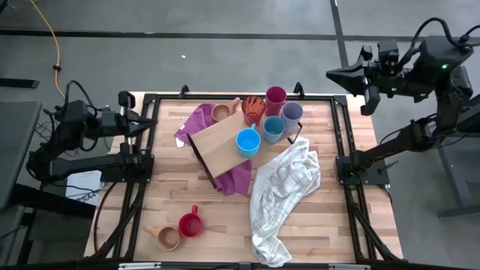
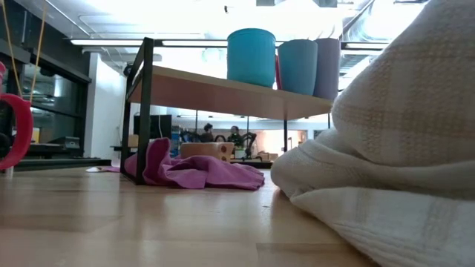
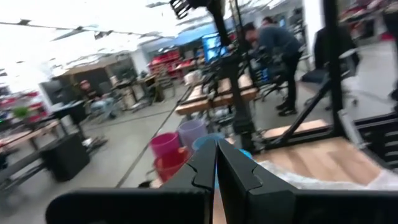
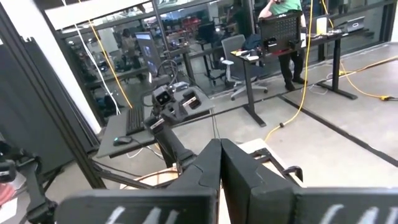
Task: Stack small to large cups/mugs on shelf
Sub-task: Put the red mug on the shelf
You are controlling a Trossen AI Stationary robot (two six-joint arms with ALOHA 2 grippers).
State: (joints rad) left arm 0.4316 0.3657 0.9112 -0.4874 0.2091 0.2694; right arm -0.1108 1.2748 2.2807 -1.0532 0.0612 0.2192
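Cups stand on the shelf (image 1: 222, 140): bright blue cup (image 1: 247, 142), teal cup (image 1: 273, 129), all empty. Left gripper (image 1: 151, 123) and right gripper (image 1: 331, 75) are outside, jaws together.

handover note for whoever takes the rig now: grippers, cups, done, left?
Left gripper shut, empty, moving at the table's left edge. Right gripper shut, empty, raised off the right side.
On the light-wood shelf: bright blue cup, teal cup, lavender tumbler, magenta tumbler, red cup.
Still on the table: tan mug behind the shelf; red handled mug and tan handled mug at the front.
No stacking visible yet.
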